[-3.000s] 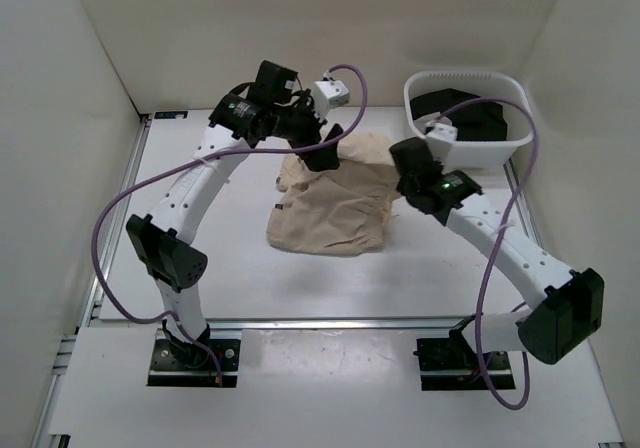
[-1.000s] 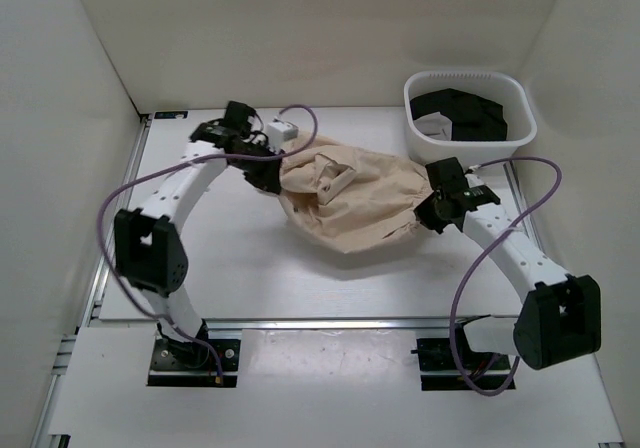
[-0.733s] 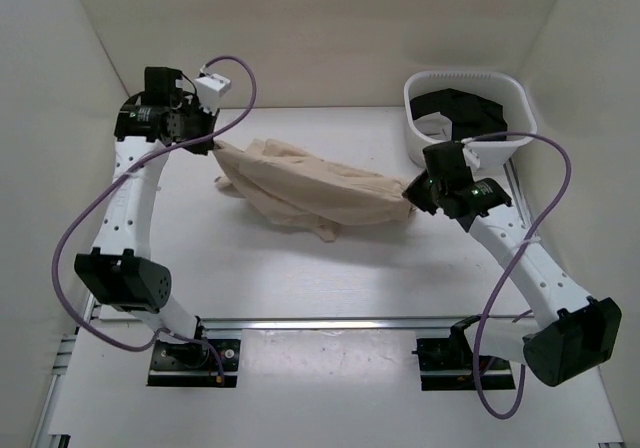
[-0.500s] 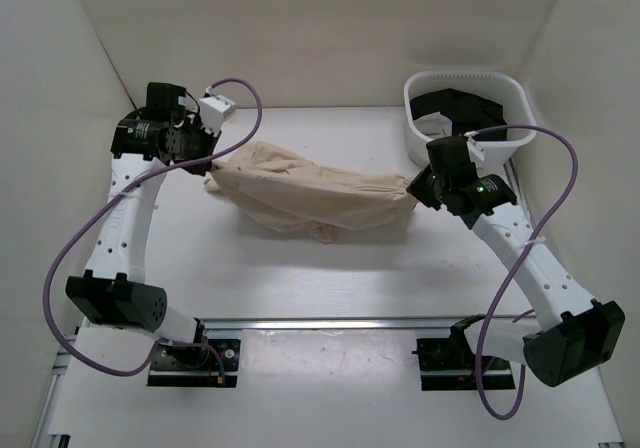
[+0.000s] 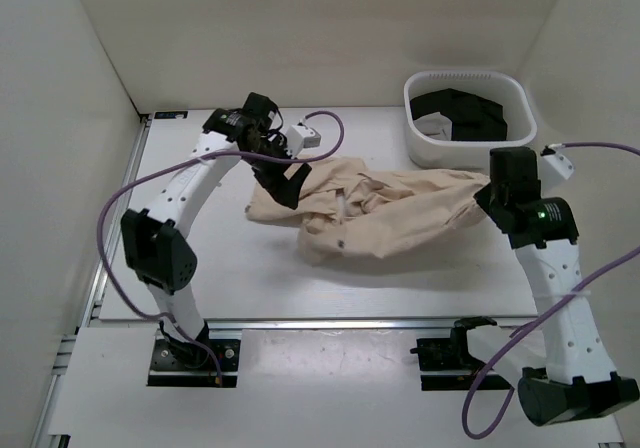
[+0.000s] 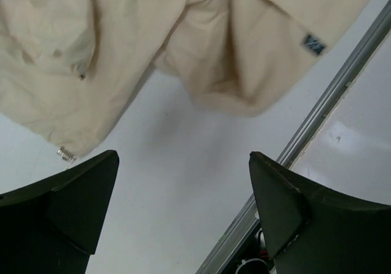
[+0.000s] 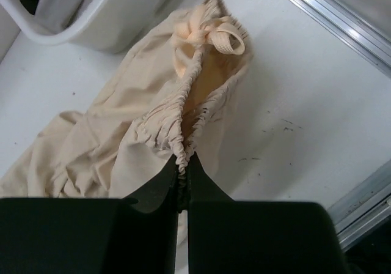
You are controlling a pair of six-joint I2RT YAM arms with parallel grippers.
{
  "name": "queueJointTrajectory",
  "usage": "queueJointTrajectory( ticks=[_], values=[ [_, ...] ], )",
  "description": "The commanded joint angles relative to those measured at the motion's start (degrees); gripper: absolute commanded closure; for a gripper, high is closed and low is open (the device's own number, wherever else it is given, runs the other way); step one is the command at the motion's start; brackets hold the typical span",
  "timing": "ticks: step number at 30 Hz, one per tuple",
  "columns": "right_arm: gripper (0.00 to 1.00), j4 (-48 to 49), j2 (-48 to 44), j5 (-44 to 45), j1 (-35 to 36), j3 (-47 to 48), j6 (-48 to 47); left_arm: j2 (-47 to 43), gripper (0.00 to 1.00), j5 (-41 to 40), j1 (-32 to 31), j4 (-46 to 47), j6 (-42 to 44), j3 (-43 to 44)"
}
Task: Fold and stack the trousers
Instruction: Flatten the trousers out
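The beige trousers lie crumpled across the middle of the table, stretched out towards the right. My left gripper hovers open over their left end. In the left wrist view the left gripper has only bare table between its fingers, and the trousers with a small dark tag lie beyond the tips. My right gripper is shut on the gathered elastic waist at the right end. The right wrist view shows the right gripper pinching that waist, the tied drawstring just past it.
A white basket holding black garments stands at the back right, close behind the trousers' right end; the basket also shows in the right wrist view. A metal rail runs along the table's edge.
My left gripper has let go of the trousers, opened and swung back from the far left towards the middle. The right gripper has pulled the waist further right.
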Motion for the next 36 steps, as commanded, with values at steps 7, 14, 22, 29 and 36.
queueJointTrajectory(
  ticks=[7, 14, 22, 29, 36],
  values=[
    [1.0, -1.52, -5.17, -1.33, -0.04, -13.87, 1.1, 19.23, 0.0, 1.61, -3.71, 1.76, -4.61, 6.99],
    [1.0, -2.22, -6.23, -2.56, -0.04, -17.39, 2.86, 24.95, 0.0, 4.78, -12.68, 3.95, -5.67, 9.63],
    [1.0, -2.22, -7.28, -2.56, -0.04, -19.15, 2.86, 27.59, 0.0, -17.42, -16.11, 10.19, -12.52, 9.72],
    [1.0, -2.23, -8.34, -2.04, -0.04, -21.09, 2.86, 14.42, 0.01, -36.52, -16.11, 15.99, -7.09, 1.91],
    [1.0, -1.08, -7.02, -2.04, -0.04, -20.65, 2.33, 16.51, 0.21, -42.58, -16.11, 17.05, -2.15, -5.21]
  ],
)
